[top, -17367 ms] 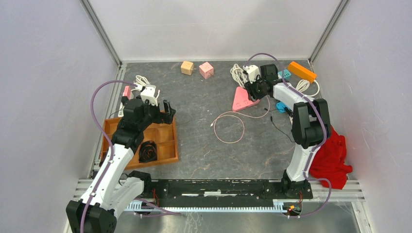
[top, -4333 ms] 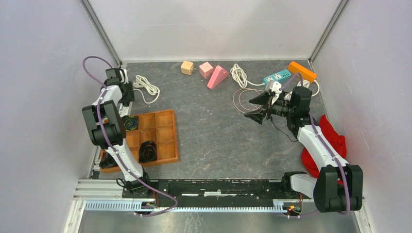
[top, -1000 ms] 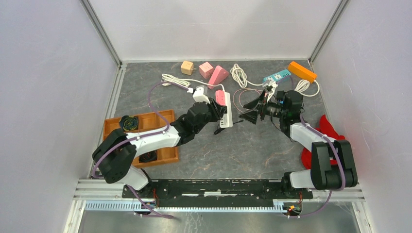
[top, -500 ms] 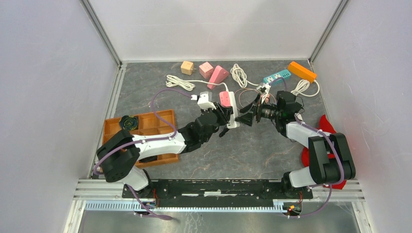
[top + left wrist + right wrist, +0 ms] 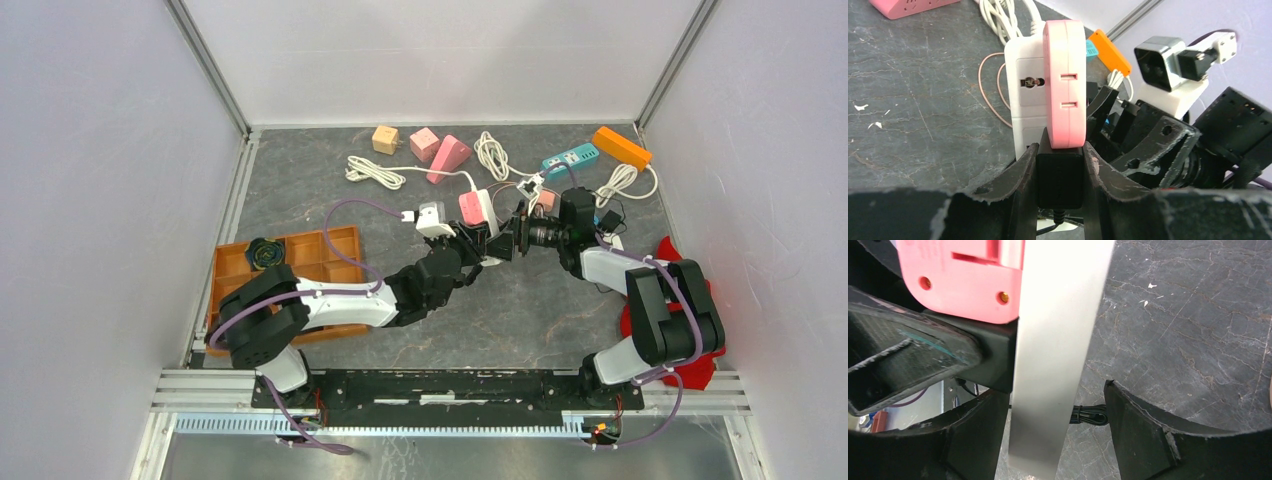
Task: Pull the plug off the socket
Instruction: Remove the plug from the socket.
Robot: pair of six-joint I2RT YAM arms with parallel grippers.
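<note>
Wooden compartment tray (image 5: 310, 245) is sitting at the near left, with the left arm reaching over it toward mid-table. Left gripper (image 5: 1062, 147) is clamping a black plug (image 5: 1060, 175), one finger on each side, jaws closed on it. The plug is sitting seated in the near end of the pink-and-white power strip (image 5: 1064, 75), not pulled out yet; its black cord is hanging below. The strip is being held on edge between the two grippers at mid-table, with its white cable (image 5: 375, 172) trailing off to the far left. It's lifted off the table.

Right gripper (image 5: 1053, 390) is straddling the strip's white side, jaws open with a visible gap on each side, not gripping anything. Just left of it, the left gripper's finger is pressing against the plug.

Teal power strip (image 5: 572, 157) and orange power strip (image 5: 621, 146) are lying at the far right. Red cloth (image 5: 690, 300) is bunching at the right edge.
</note>
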